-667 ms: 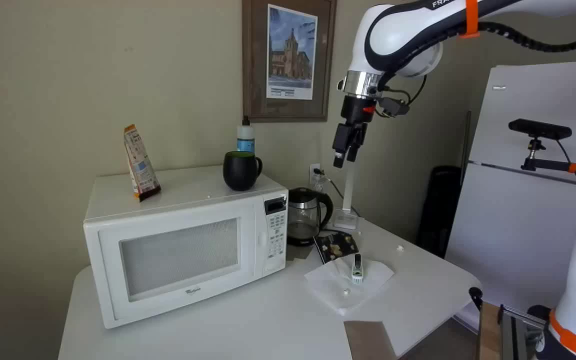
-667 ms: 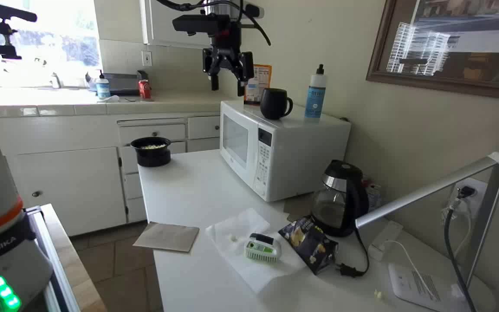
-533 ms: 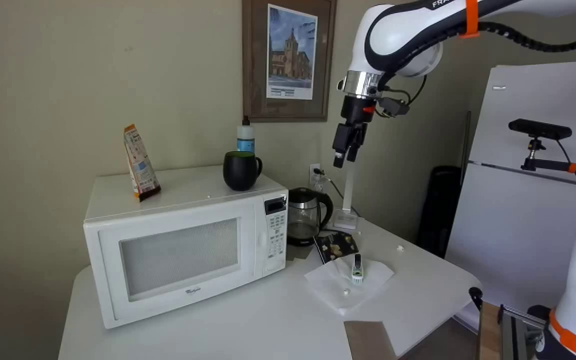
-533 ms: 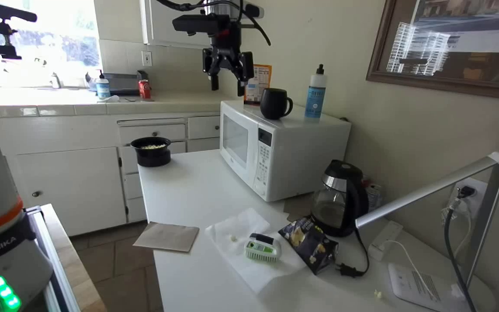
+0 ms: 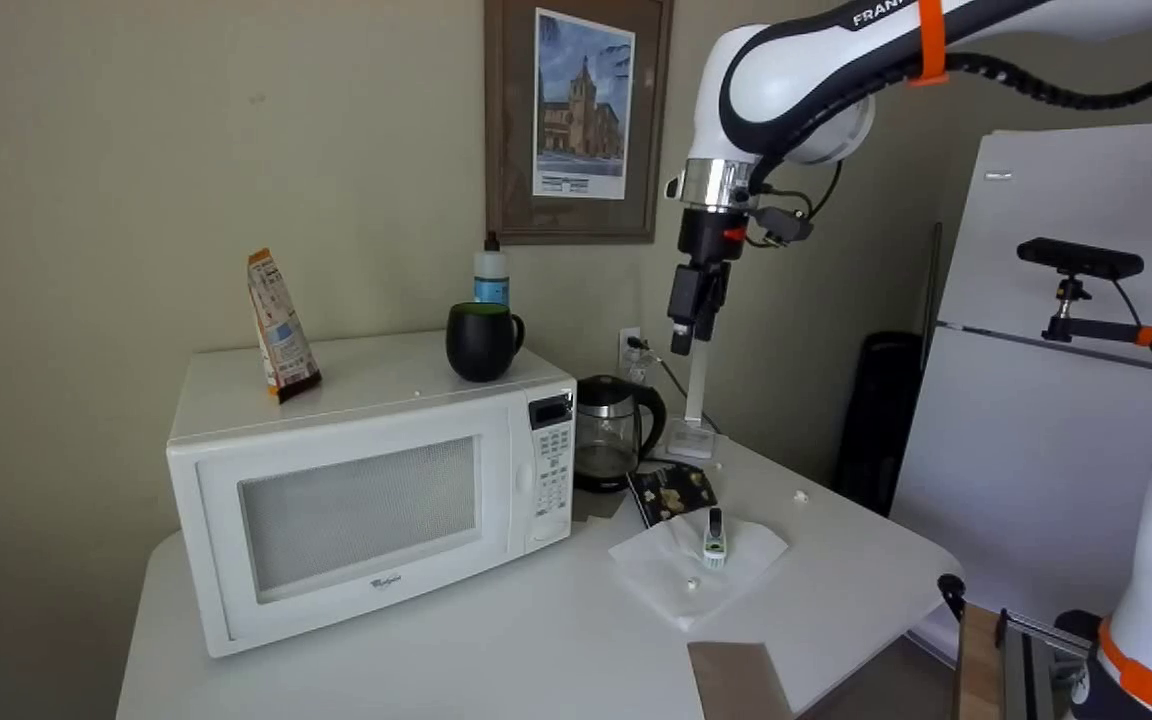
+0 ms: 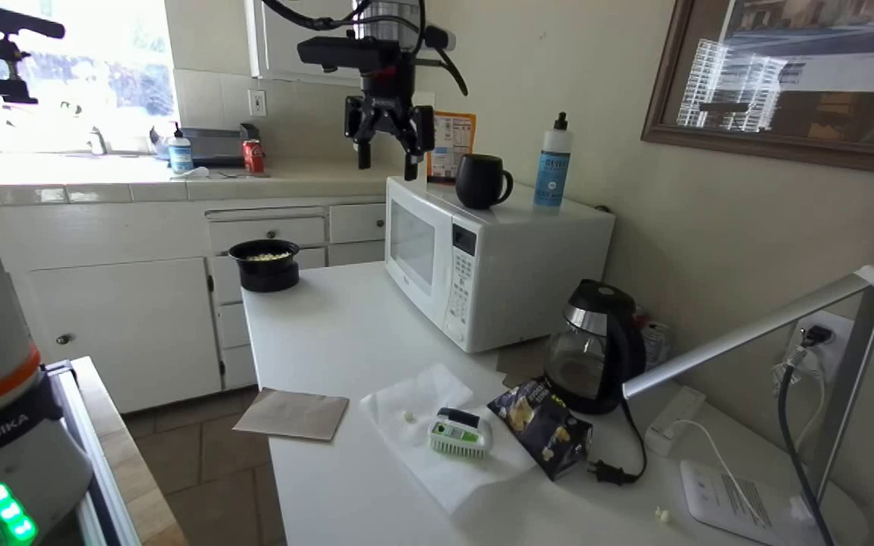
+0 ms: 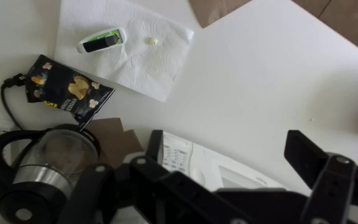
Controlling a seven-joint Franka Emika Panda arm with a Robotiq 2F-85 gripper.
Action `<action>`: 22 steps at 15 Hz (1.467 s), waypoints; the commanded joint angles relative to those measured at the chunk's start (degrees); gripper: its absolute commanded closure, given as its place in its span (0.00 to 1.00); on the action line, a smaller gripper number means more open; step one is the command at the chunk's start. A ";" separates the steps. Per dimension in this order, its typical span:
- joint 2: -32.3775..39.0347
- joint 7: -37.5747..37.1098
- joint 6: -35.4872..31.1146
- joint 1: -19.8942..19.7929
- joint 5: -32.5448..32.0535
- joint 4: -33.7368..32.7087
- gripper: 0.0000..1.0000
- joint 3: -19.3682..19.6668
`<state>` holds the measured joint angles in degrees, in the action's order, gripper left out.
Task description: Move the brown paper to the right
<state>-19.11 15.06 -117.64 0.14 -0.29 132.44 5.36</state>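
The brown paper is a flat, dull brown-grey rectangular sheet [image 6: 293, 415] lying on the white table, partly over its edge. It also shows at the bottom of an exterior view [image 5: 739, 678], cut off by the frame. Only its corner shows at the top of the wrist view [image 7: 214, 11]. My gripper [image 6: 388, 167] is open and empty, high above the table. It also hangs in the air in an exterior view [image 5: 693, 338]. In the wrist view the fingers [image 7: 224, 140] are wide apart, with the microwave and table far below between them.
A white paper towel [image 6: 414, 447] with a green-and-white brush [image 6: 460, 434] lies beside the paper. A black snack bag [image 6: 543, 428], a kettle [image 6: 592, 349] and another brown piece [image 7: 117, 143] lie near the microwave [image 5: 366, 520]. A black pot [image 6: 268, 273] stands at the table's corner.
My gripper has moved slightly down, and a little to the left in one exterior view. It stays open. The brown paper and the other objects have not moved.
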 commanded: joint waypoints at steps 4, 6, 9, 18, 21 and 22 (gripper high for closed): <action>11.32 8.29 -4.49 4.94 -0.78 5.37 0.00 -4.63; 15.42 8.88 -6.96 5.40 -3.98 5.89 0.00 -6.55; 19.95 10.33 -12.96 5.18 -4.96 8.44 0.00 -7.78; 22.68 10.38 -14.33 4.89 -5.67 7.95 0.00 -8.78; 25.46 10.22 -16.98 5.55 -8.49 9.15 0.00 -9.92; 26.35 10.79 -19.07 5.64 -8.79 10.13 0.00 -10.42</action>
<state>4.03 25.25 -131.93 5.45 -6.62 141.02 -3.69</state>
